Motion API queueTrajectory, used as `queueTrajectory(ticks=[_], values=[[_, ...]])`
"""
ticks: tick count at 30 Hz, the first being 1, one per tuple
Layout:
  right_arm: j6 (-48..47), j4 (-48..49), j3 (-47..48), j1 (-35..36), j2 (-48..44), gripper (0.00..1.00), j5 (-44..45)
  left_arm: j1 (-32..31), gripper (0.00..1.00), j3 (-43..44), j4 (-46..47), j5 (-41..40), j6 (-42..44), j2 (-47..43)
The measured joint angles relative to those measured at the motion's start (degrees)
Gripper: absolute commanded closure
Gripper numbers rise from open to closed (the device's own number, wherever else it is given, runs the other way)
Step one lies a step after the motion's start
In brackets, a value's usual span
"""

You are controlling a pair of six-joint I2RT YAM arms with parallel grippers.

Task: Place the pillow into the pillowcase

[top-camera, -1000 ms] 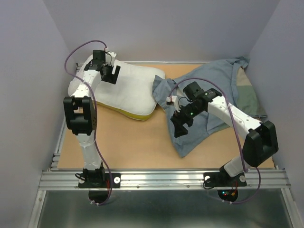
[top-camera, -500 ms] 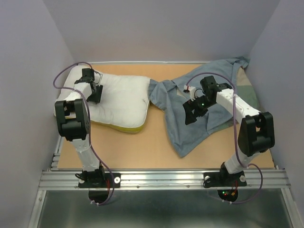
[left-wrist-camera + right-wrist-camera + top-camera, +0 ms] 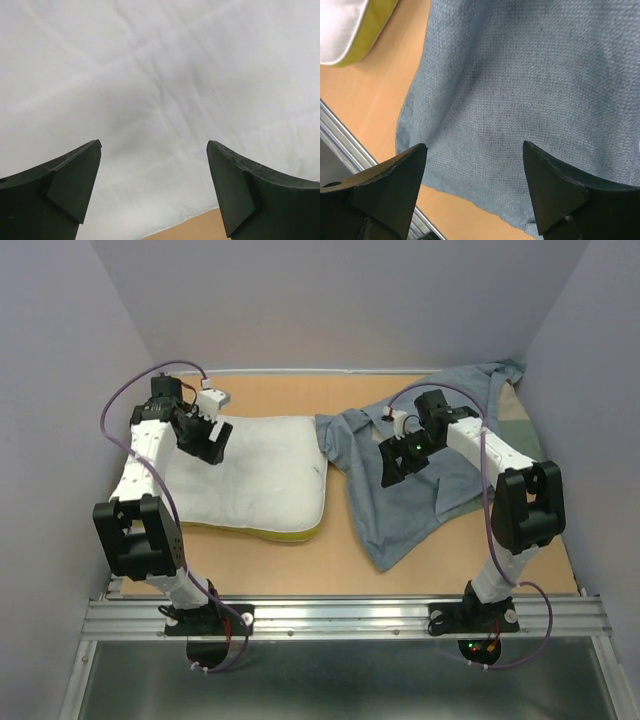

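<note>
The white quilted pillow (image 3: 265,475) lies on the left half of the table, its yellow band (image 3: 270,532) along the near edge. My left gripper (image 3: 208,445) hovers over the pillow's far left part, open and holding nothing. In the left wrist view the pillow (image 3: 160,85) fills the picture between the spread fingers (image 3: 75,182). The pillowcase (image 3: 430,500) lies crumpled on the right, grey-blue side up, with green and tan patches (image 3: 520,430) showing at the far right. My right gripper (image 3: 392,462) hangs open above its left part; the grey-blue pillowcase (image 3: 520,75) lies below the empty fingertips (image 3: 550,185).
The pillow's far right corner almost meets the pillowcase's left edge (image 3: 322,430). Bare orange table (image 3: 300,565) lies in front of both. An aluminium rail (image 3: 340,615) runs along the near edge. Grey walls close in on the left, right and back.
The pillow has slid right and toward the near edge, close to the pillowcase. My left gripper moved from the far left corner onto the pillow's left part. My right gripper drew back toward the far side.
</note>
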Motion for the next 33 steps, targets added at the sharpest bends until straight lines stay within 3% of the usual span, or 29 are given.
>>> queueTrajectory(ticks=[7, 10, 13, 20, 22, 23, 24, 25, 26, 33], values=[[3.32, 1.4, 1.95, 0.0, 2.45, 0.23, 0.11, -6.69, 0.01, 1.01, -1.27, 7.04, 25.18, -5.25], [4.63, 1.49, 2.19, -0.02, 3.21, 0.1, 0.44, -10.93, 0.01, -0.68, -1.77, 9.38, 34.8, -3.91], [5.29, 1.42, 2.84, -0.13, 3.21, 0.0, 1.07, -14.19, 0.01, 0.22, -1.97, 10.27, 40.46, 1.01], [5.77, 1.36, 3.45, -3.15, 3.17, 0.0, 4.15, -19.1, 0.02, 0.44, 1.46, 8.48, 44.72, 16.37], [5.75, 1.22, 3.61, -4.7, 3.17, 0.0, 5.31, -19.43, 0.19, -3.04, 4.94, 7.41, 45.2, 16.81], [5.7, 1.18, 3.67, -5.53, 3.15, 0.0, 6.16, -19.43, 0.52, -4.9, 6.84, 7.02, 45.31, 16.06], [5.62, 1.18, 3.69, -6.14, 3.1, 0.01, 6.69, -19.39, 0.68, -6.14, 8.22, 6.8, 45.29, 15.17], [5.44, 1.11, 3.78, -6.91, 3.1, 0.02, 7.54, -19.17, 0.94, -6.91, 8.85, 6.64, 45.48, 14.62], [5.18, 1.07, 3.87, -7.23, 3.1, 0.03, 7.78, -18.97, 1.0, -7.37, 9.42, 6.4, 45.24, 14.21], [4.68, 0.79, 3.89, -6.71, 3.48, 0.2, 4.76, -14.27, 1.0, -0.2, 3.93, 10.56, 42.4, 15.65]])
